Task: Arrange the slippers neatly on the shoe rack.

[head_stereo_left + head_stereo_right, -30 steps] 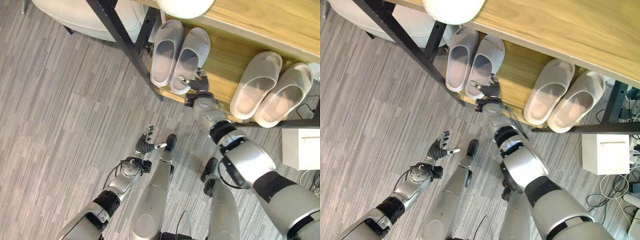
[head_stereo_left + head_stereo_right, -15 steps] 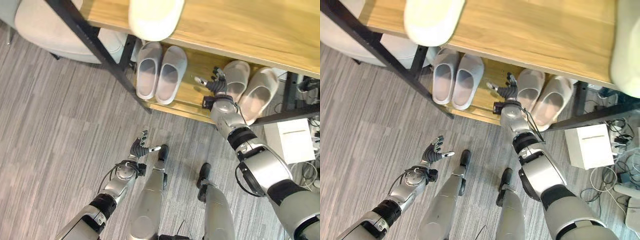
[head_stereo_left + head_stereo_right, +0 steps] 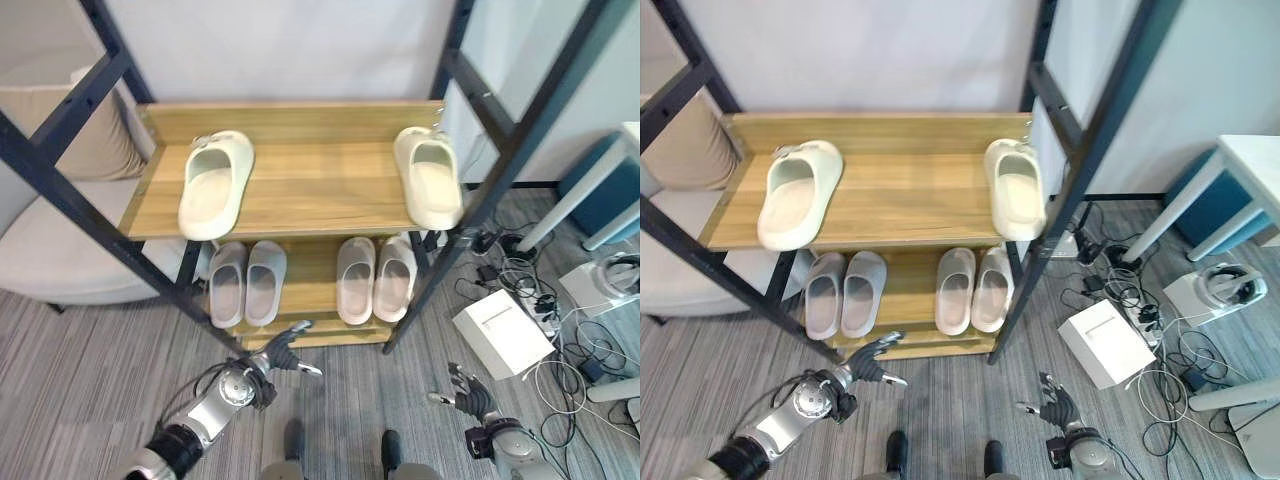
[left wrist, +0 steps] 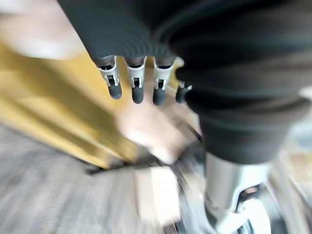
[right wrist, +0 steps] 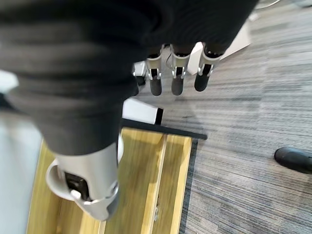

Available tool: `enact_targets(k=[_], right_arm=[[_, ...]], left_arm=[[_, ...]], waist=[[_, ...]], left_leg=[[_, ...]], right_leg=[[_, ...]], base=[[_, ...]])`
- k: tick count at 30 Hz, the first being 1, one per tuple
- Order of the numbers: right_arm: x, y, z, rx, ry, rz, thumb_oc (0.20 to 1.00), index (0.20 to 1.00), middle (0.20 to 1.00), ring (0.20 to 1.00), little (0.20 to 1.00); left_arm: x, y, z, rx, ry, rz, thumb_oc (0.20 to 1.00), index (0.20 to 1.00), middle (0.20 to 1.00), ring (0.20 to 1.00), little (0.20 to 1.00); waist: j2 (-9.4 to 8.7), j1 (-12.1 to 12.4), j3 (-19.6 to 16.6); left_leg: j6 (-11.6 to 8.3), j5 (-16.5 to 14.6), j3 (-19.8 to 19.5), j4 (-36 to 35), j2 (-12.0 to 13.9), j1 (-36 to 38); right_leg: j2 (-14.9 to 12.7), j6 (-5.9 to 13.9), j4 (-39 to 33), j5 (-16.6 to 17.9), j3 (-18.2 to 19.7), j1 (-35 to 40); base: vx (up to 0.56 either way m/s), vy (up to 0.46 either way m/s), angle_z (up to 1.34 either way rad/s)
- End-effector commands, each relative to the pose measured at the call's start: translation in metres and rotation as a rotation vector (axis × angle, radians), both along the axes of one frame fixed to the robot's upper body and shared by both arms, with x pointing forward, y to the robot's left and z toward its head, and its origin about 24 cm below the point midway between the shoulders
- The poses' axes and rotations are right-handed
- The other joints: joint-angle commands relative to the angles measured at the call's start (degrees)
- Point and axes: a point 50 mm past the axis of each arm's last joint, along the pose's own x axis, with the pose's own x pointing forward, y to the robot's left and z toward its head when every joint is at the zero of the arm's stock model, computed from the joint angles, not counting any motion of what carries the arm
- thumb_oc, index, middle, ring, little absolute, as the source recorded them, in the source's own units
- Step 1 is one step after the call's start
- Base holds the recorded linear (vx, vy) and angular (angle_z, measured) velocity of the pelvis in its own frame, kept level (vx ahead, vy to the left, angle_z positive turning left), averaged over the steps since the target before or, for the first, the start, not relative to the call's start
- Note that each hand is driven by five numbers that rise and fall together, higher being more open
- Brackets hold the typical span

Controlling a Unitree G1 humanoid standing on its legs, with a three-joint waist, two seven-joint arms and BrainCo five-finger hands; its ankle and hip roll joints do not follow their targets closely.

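While both hands hang low over the grey floor, left hand and right hand with fingers apart and empty, two grey slipper pairs sit on the lower wooden shelf; the cream slippers above lie well apart (pair them toe-aligned).

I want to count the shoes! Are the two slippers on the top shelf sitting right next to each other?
No, one cream slipper lies at the left end of the top shelf and the other slipper at the right end, far apart.
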Motion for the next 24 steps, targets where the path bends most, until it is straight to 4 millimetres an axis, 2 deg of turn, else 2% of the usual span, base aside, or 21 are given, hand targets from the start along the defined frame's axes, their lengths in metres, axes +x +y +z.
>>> enact_targets(k=[1,2,3,4,5,8,9,10,11,12,13,14,15,17,18,19,20,21,23,24], right_arm=[[0.041,0.013,0.024,0.051,-0.160,0.037,1.000,1.000,1.000,1.000,1.000],[0.040,0.012,0.023,0.058,-0.156,0.035,1.000,1.000,1.000,1.000,1.000],[0.037,0.014,0.021,0.066,-0.143,0.041,1.000,1.000,1.000,1.000,1.000],[0.033,0.016,0.019,0.069,-0.132,0.057,1.000,1.000,1.000,1.000,1.000],[0.030,0.019,0.019,0.087,-0.131,0.058,1.000,1.000,1.000,1.000,1.000],[0.020,0.026,0.017,0.135,-0.123,0.059,1.000,1.000,1.000,1.000,1.000],[0.017,0.033,0.017,0.162,-0.128,0.064,1.000,1.000,1.000,1.000,1.000],[0.015,0.035,0.017,0.170,-0.124,0.068,1.000,1.000,1.000,1.000,1.000],[0.013,0.037,0.016,0.179,-0.117,0.075,1.000,1.000,1.000,1.000,1.000],[0.012,0.039,0.016,0.180,-0.112,0.107,1.000,1.000,1.000,1.000,1.000],[0.012,0.039,0.015,0.175,-0.105,0.130,1.000,1.000,1.000,1.000,1.000],[0.013,0.039,0.015,0.176,-0.107,0.130,1.000,1.000,1.000,1.000,1.000],[0.013,0.037,0.017,0.173,-0.114,0.142,1.000,1.000,1.000,1.000,1.000],[0.013,0.037,0.017,0.174,-0.114,0.143,1.000,1.000,1.000,1.000,1.000],[0.012,0.035,0.017,0.173,-0.114,0.146,1.000,1.000,1.000,1.000,1.000],[0.013,0.035,0.017,0.171,-0.115,0.152,1.000,1.000,1.000,1.000,1.000],[0.012,0.034,0.019,0.175,-0.122,0.159,1.000,1.000,1.000,1.000,1.000],[0.012,0.033,0.019,0.175,-0.121,0.160,1.000,1.000,1.000,1.000,1.000],[0.011,0.032,0.020,0.182,-0.126,0.157,1.000,1.000,1.000,1.000,1.000],[0.011,0.032,0.020,0.183,-0.127,0.156,1.000,1.000,1.000,1.000,1.000]], left_arm=[[0.016,-0.030,0.030,-0.044,-0.092,-0.189,1.000,1.000,1.000,1.000,1.000],[0.017,-0.035,0.041,-0.079,-0.112,-0.214,1.000,1.000,1.000,1.000,1.000],[0.017,-0.050,0.071,-0.211,-0.146,-0.279,1.000,1.000,1.000,1.000,1.000],[0.016,-0.058,0.095,-0.435,-0.087,-0.275,1.000,1.000,1.000,1.000,1.000],[0.020,-0.060,0.128,-0.614,-0.127,-0.262,1.000,1.000,1.000,1.000,1.000],[0.033,-0.047,0.172,-0.810,-0.299,-0.154,1.000,1.000,1.000,1.000,1.000],[0.044,-0.029,0.204,-0.928,-0.471,-0.032,1.000,1.000,1.000,1.000,1.000],[0.047,-0.022,0.212,-0.960,-0.525,0.021,1.000,1.000,1.000,1.000,1.000],[0.053,-0.006,0.232,-0.937,-0.692,0.101,1.000,1.000,1.000,1.000,1.000],[0.064,0.018,0.259,-0.811,-0.981,0.275,1.000,1.000,1.000,1.000,1.000],[0.078,0.039,0.266,-0.596,-1.150,0.422,1.000,1.000,1.000,1.000,1.000],[0.078,0.038,0.266,-0.595,-1.153,0.421,1.000,1.000,1.000,1.000,1.000],[0.088,0.057,0.274,-0.346,-1.263,0.480,1.000,1.000,1.000,1.000,1.000],[0.093,0.063,0.277,-0.290,-1.290,0.512,1.000,1.000,1.000,1.000,1.000],[0.102,0.085,0.280,-0.127,-1.322,0.577,1.000,1.000,1.000,1.000,1.000],[0.106,0.096,0.284,-0.030,-1.347,0.613,1.000,1.000,1.000,1.000,1.000],[0.112,0.119,0.288,0.114,-1.357,0.679,1.000,1.000,1.000,1.000,1.000],[0.113,0.123,0.290,0.162,-1.359,0.685,1.000,1.000,1.000,1.000,1.000],[0.115,0.150,0.293,0.376,-1.349,0.725,1.000,1.000,1.000,1.000,1.000],[0.116,0.149,0.293,0.377,-1.350,0.724,1.000,1.000,1.000,1.000,1.000]], waist=[[-0.05,-0.66,0.86],[0.05,-0.67,0.71],[0.34,-1.08,0.36],[0.49,-1.27,-0.19],[0.74,-1.47,-0.62],[0.91,-1.70,-1.01],[0.75,-1.69,-1.25],[0.76,-1.80,-1.26],[0.74,-1.93,-1.20],[0.81,-2.29,-1.47],[0.84,-2.62,-1.42],[0.80,-2.61,-1.41],[1.02,-2.87,-1.55],[0.99,-2.92,-1.53],[1.15,-3.19,-1.55],[1.10,-3.27,-1.45],[1.13,-3.55,-1.22],[1.24,-3.60,-1.16],[1.39,-3.74,-0.86],[1.31,-3.69,-0.85]], left_leg=[[-2.88,-2.64,0.18,0.13,2.84,1.51],[-2.90,-2.79,0.46,0.13,2.92,1.83],[-3.00,-2.88,1.18,0.13,3.11,2.46],[-3.08,-2.94,1.36,0.13,3.31,3.00],[-3.16,-2.90,1.12,0.13,3.26,3.28],[-3.34,-2.85,0.99,0.13,3.22,3.46],[-3.41,-2.96,0.92,0.13,3.19,3.53],[-3.44,-3.02,0.98,0.13,3.19,3.55],[-3.52,-3.40,1.12,0.13,3.16,3.89],[-3.73,-3.39,1.53,0.13,3.29,3.62],[-3.81,-3.81,1.92,0.13,3.36,4.05],[-3.79,-3.58,1.91,0.13,3.36,3.85],[-3.78,-3.96,2.31,0.13,3.40,4.20],[-3.71,-3.74,2.42,0.13,3.39,4.00],[-3.67,-3.80,2.68,0.13,3.39,4.05],[-3.66,-3.78,2.80,0.13,3.40,4.03],[-3.63,-3.64,3.07,0.13,3.44,3.77],[-3.63,-3.60,3.10,0.13,3.47,3.70],[-3.57,-3.44,3.31,0.13,3.47,3.32],[-3.57,-3.43,3.32,0.13,3.47,3.29]], right_leg=[[-3.17,4.67,0.27,-1.69,-1.14,0.56],[-3.07,4.65,0.21,-1.68,-0.82,0.55],[-2.97,4.67,0.13,-1.73,-0.31,0.83],[-2.87,4.54,0.10,-1.97,-0.10,1.32],[-2.72,4.41,0.10,-2.17,-0.10,1.69],[-2.74,4.34,0.10,-2.52,-0.44,2.16],[-2.79,4.24,0.10,-2.60,-0.30,2.16],[-2.82,4.22,0.10,-2.66,-0.24,2.16],[-2.88,4.20,0.10,-2.90,-0.06,2.36],[-2.84,4.19,0.10,-2.89,0.14,2.08],[-2.81,4.32,0.10,-3.15,0.28,2.37],[-2.81,4.29,0.10,-2.95,0.31,2.18],[-2.78,4.51,0.10,-3.15,0.53,2.29],[-2.80,4.54,0.10,-2.89,0.68,2.02],[-2.81,4.71,0.10,-2.82,0.92,1.83],[-2.82,4.76,0.10,-2.72,1.01,1.72],[-2.83,5.00,0.10,-2.50,1.26,1.29],[-2.84,5.05,0.10,-2.42,1.31,1.16],[-2.81,5.25,0.10,-2.11,1.62,0.39],[-2.81,5.25,0.10,-2.10,1.63,0.36]], base=[[0.04,-0.044,-0.28],[0.03,-0.052,-0.38],[0.05,-0.071,-0.40],[0.07,-0.085,-0.28],[0.07,-0.081,-0.11],[0.04,-0.046,0.00],[0.05,-0.032,0.06],[0.06,-0.023,0.05],[0.05,-0.008,0.04],[0.08,-0.007,0.04],[0.04,-0.007,0.03],[0.06,0.008,-0.02],[0.02,0.009,-0.07],[0.01,0.010,-0.11],[0.01,0.011,-0.07],[0.00,0.014,-0.08],[-0.01,0.005,-0.04],[-0.02,0.006,-0.09],[-0.02,0.003,-0.07],[-0.01,0.005,-0.10]])
